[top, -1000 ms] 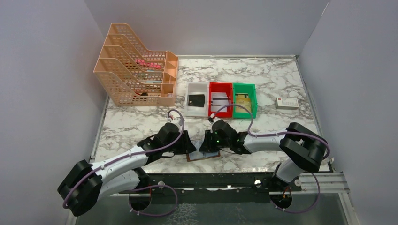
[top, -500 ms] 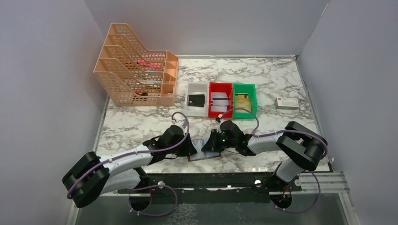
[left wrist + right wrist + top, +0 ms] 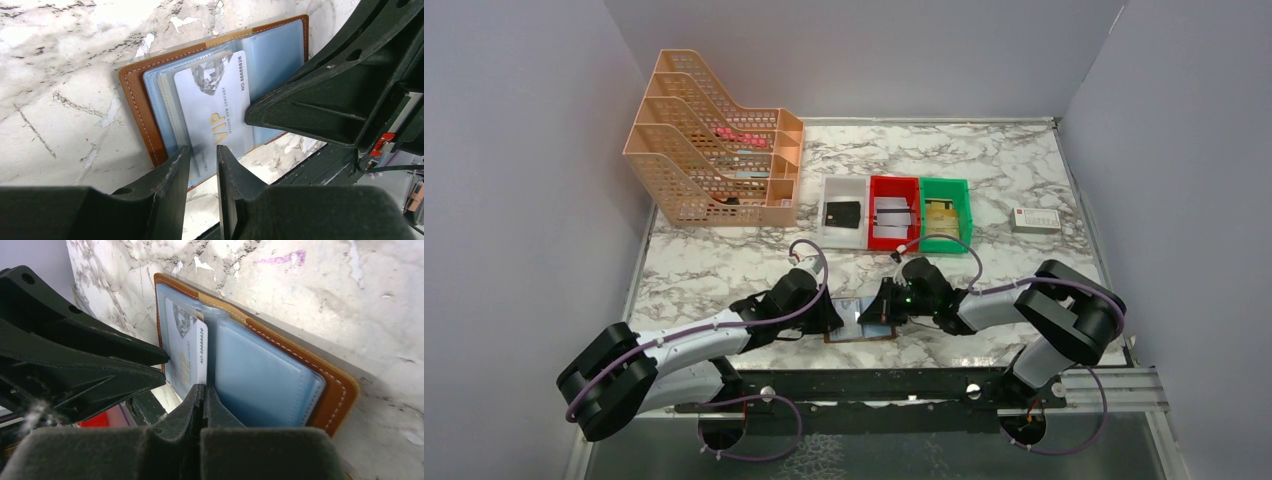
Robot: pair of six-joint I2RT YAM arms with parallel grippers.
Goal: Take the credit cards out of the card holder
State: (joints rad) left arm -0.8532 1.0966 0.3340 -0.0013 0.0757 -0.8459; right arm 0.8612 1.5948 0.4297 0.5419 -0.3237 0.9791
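You have the card holder (image 3: pixel 862 327) lying open on the marble table (image 3: pixel 714 268), close to its near edge and between your two grippers. In the wrist views it shows its brown stitched cover and pale blue clear sleeves. A white VIP card (image 3: pixel 210 107) sits in one of those sleeves, partly slid out, with the number along its edge uncovered. Your left gripper (image 3: pixel 201 152) hangs at the holder's near edge with its jaws a narrow gap apart, and the blue sleeve and the card's end show in that gap. You cannot tell from these views whether the fingers press on anything. Your right gripper (image 3: pixel 201 388) has its fingers pressed flat together, with the tips right at the numbered edge of the VIP card. Whether the card is actually pinched between them is not clear. Further back stand three bins side by side: the white bin (image 3: pixel 844 181) holds a black card (image 3: pixel 842 213), the red bin (image 3: pixel 894 180) a pale card with a dark stripe (image 3: pixel 892 213), and the green bin (image 3: pixel 946 182) a gold card (image 3: pixel 939 213). An orange mesh file rack (image 3: pixel 714 150) stands at the back left, and a small white box with a red mark (image 3: pixel 1035 220) sits to the right of the bins.
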